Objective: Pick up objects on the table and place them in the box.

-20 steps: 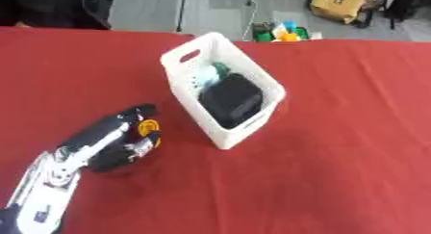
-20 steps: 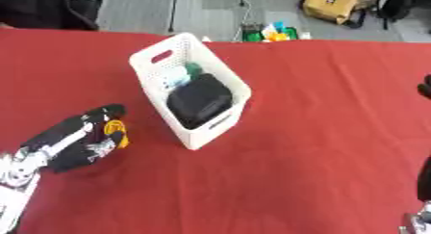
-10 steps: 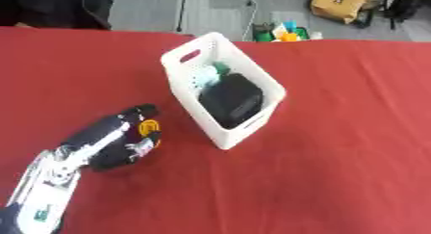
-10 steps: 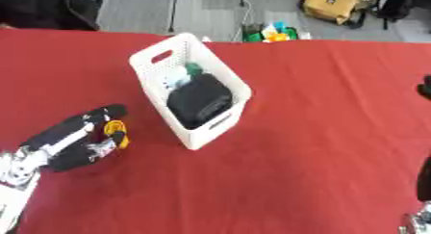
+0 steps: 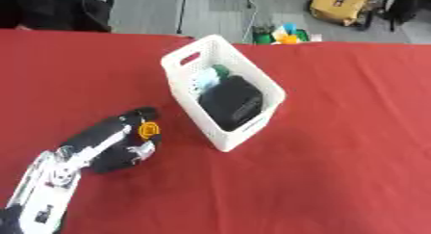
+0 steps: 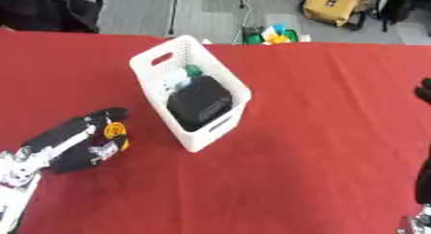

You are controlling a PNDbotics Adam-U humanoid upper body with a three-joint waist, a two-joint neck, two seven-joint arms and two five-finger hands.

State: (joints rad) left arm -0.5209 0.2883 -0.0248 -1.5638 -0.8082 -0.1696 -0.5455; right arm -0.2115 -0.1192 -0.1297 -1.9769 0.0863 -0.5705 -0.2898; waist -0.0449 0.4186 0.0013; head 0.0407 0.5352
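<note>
Orange object [image 5: 148,130] within open left hand [image 5: 109,144].

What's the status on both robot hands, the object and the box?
Left robot hand open around small orange object, left of white box. Right robot hand at right edge, grip unclear. Path clear.

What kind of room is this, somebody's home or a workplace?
Most likely a workplace, a lab or demo room. The red-covered table stands on a grey floor with a cable running across it, and a yellow backpack and a black bag sit beyond the far edge.
</note>
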